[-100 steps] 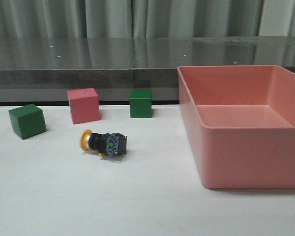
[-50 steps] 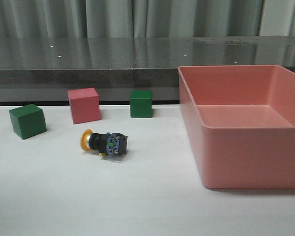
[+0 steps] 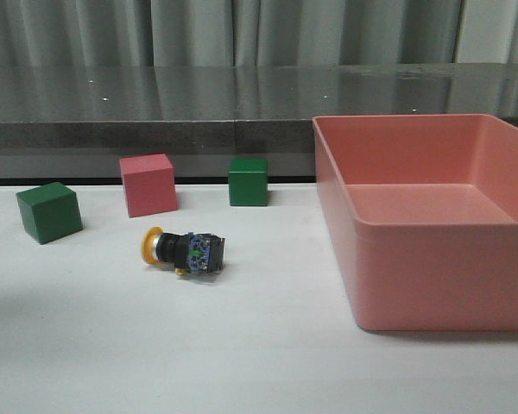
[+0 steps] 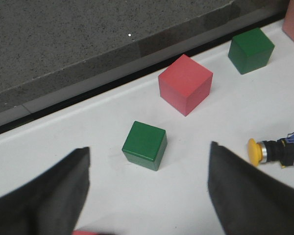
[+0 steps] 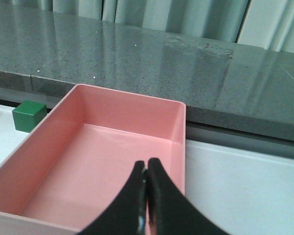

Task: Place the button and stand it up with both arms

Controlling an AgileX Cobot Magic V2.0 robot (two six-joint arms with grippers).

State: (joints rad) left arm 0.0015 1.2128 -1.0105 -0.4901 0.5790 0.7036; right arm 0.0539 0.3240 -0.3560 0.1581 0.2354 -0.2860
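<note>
The left gripper [image 4: 147, 196] hangs spread wide with nothing between its fingers above a green cube [image 4: 144, 145], the right gripper [image 5: 147, 188] is pressed closed and empty over the pink bin [image 5: 49, 161], and the button [image 3: 181, 250] lies on its side on the white table [image 3: 242, 345], near the pink cube [image 3: 148, 185].

Lab: white table [image 3: 259, 362], sorting cubes

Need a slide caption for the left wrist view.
Open left gripper above green cube; button lies on its side nearby.
</note>
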